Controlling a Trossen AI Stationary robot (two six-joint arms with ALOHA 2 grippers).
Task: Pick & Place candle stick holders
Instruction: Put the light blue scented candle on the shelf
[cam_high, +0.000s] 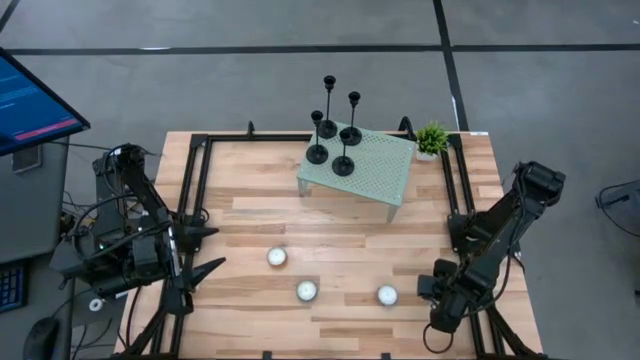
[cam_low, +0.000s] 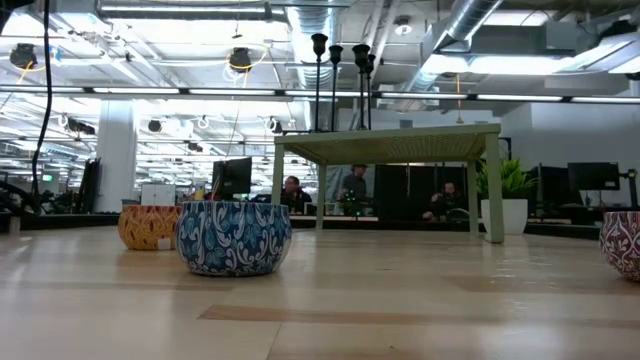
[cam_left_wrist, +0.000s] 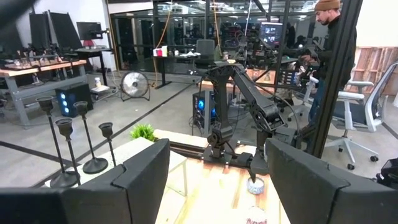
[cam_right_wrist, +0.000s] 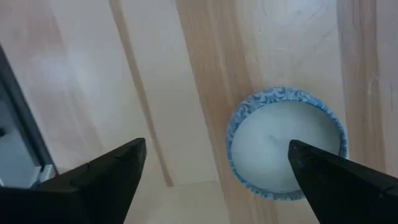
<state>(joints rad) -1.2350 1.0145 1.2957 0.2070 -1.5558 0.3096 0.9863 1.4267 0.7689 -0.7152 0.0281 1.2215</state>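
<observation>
Nearest the camera side of the table (cam_high: 250, 215) lie three tealight candles (cam_high: 306, 291). The left gripper (cam_high: 205, 250) waits at the left edge with its fingers spread and holding nothing. The right gripper (cam_right_wrist: 214, 168) hangs just to the right of the right-hand candle (cam_right_wrist: 286, 146), fingers likewise released and empty.

Farther back stands a small green perforated stand (cam_high: 385, 170). On it are the four candle stick holders (cam_high: 335, 125), clustered at its left end, bases near one another. A potted plant (cam_high: 432, 138) sits just beyond its far right corner.

Each holder stands upright, long axis vertical, cup uppermost, on a round base.

Probable hazards: the stems are thin and closely grouped, so fingers closing on one may knock a neighbour over; a grasp high on a stem could tip the holder off the raised stand.
</observation>
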